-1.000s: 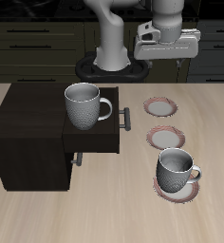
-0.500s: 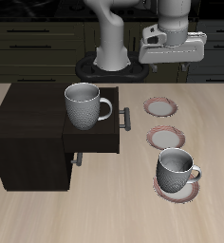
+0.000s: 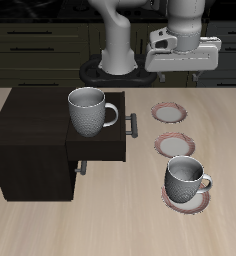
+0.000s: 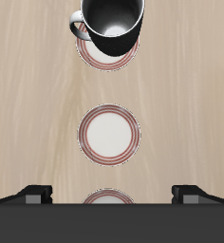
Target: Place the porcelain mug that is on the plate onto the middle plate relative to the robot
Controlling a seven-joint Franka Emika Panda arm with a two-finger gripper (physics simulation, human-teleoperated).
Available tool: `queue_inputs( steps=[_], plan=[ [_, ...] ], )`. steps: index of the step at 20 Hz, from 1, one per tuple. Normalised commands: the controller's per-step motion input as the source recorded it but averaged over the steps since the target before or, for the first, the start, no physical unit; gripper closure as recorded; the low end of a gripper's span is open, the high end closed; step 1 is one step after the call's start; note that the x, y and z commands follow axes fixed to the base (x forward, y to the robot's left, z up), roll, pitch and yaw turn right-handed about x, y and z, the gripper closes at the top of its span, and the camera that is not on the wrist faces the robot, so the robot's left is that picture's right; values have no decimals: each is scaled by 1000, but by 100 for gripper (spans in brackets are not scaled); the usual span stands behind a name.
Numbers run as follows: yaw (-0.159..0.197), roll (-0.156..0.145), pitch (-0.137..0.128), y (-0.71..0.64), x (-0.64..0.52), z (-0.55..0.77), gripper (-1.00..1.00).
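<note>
The porcelain mug stands upright on the plate at the lower right of the exterior view, nearest the worktop's front edge, its handle turned toward the frame's right. The middle plate lies bare just above it in that view, and a third saucer sits farther back.

The chief risk, as I judge it, is picking the wrong cup: a speckled mug stands in the dark cabinet's open top drawer at the left of the exterior frame (it looks larger and has a pale inside), and it is not on any plate. A second hazard is the descent itself. If a finger lands on the rim or clips the handle, the mug could tip or drag its plate along the worktop. The two saucers lie close together, so a careless set-down might leave the mug straddling a rim.

The tool hangs high above the back of the worktop, well apart from the mug. In the wrist view its fingertips stand wide apart, with nothing between them and nothing touched.
</note>
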Motion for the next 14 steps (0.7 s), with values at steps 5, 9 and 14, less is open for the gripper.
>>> queue_inputs(
  steps=[5,9,14],
  plan=[
    [2,22,33,94,545,-20,-100],
    [-67,-46,20,-28,561,-115,-100],
    [-26,-15,-7,-5,375,-68,-100]
  ],
)
